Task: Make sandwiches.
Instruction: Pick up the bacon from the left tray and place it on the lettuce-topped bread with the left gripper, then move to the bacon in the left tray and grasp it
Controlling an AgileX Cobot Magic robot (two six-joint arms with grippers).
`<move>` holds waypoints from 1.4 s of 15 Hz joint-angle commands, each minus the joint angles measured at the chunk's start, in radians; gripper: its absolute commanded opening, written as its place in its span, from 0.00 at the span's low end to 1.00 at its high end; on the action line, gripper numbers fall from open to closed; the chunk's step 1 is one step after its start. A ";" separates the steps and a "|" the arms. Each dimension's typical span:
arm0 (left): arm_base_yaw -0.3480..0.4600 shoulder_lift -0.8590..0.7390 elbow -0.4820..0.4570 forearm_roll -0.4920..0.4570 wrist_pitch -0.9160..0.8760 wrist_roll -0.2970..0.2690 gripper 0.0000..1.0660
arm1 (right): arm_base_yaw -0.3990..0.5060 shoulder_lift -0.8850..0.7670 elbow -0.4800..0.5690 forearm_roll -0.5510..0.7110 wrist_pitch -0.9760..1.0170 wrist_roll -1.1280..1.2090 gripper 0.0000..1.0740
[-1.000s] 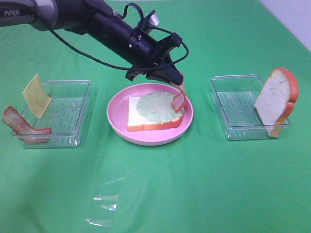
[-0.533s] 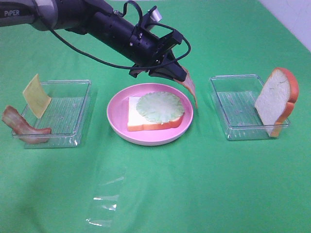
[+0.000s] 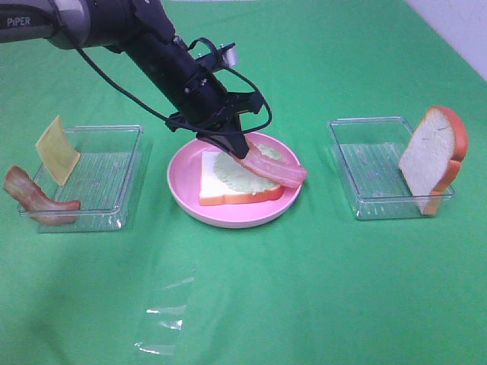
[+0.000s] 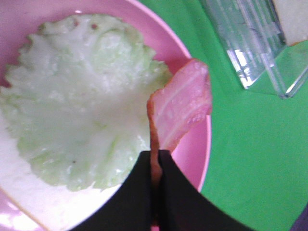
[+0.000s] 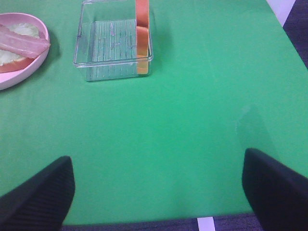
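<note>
Over the pink plate (image 3: 183, 199), the left gripper (image 3: 232, 144) is clamped on one end of a bacon strip (image 3: 272, 169). The strip hung clear of the plate a moment ago. It now lies across the lettuce (image 3: 232, 176) on the bottom bread slice (image 3: 211, 182), so release is judged next. The right gripper (image 5: 159, 192) stands apart, idle.

Count:
- Bacon: two, including the spare bacon strip (image 3: 34, 199)
- Bread: two, including the upright bread slice (image 3: 434, 156)
- Lettuce: one
- Cheese: one cheese square (image 3: 57, 150)
</note>
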State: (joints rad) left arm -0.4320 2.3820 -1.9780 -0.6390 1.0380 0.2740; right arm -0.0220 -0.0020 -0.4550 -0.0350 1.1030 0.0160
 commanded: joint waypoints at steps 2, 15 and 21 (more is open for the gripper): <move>-0.001 -0.010 -0.005 0.118 0.003 -0.095 0.00 | 0.001 -0.033 0.003 0.001 -0.006 -0.008 0.83; -0.004 -0.019 -0.175 0.383 0.206 -0.289 0.95 | 0.001 -0.033 0.003 0.001 -0.006 -0.008 0.83; -0.003 -0.255 -0.062 0.473 0.282 -0.370 0.95 | 0.001 -0.033 0.003 0.001 -0.006 -0.008 0.83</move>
State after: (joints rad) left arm -0.4320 2.1820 -2.0960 -0.1950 1.2060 -0.0860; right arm -0.0220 -0.0020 -0.4550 -0.0350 1.1030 0.0160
